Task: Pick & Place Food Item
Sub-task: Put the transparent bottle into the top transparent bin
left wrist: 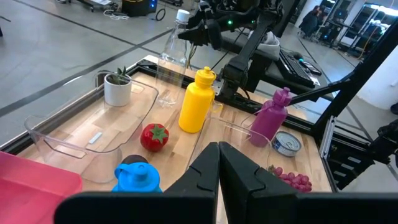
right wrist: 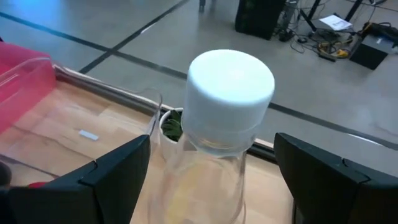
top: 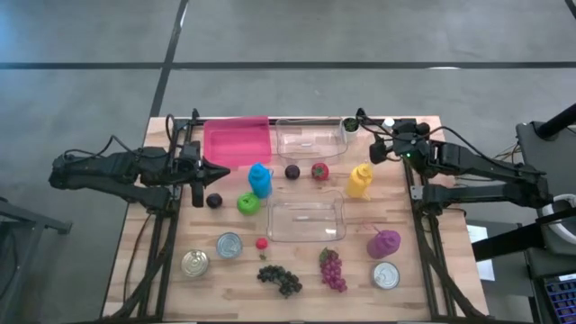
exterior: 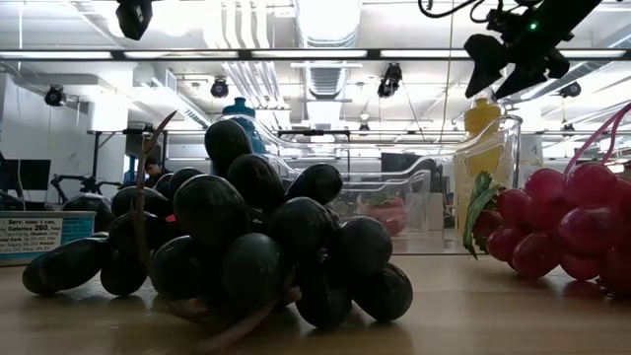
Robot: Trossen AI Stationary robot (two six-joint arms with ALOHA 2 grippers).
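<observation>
Almost no writing could be read. In the low view, a can (exterior: 44,237) at the left edge, partly behind the dark grapes (exterior: 237,247), carried a pale blue nutrition label. On it the words "Serv. size: 1 can" and "Calories 260" could be made out, with smaller lines below too fine to read. In the left wrist view, a small white sticker (left wrist: 94,138) lay on the floor of the clear bin (left wrist: 56,134), but whatever was printed on it was too small to tell. The bottles, the other cans and the pink bin showed no legible marks.
</observation>
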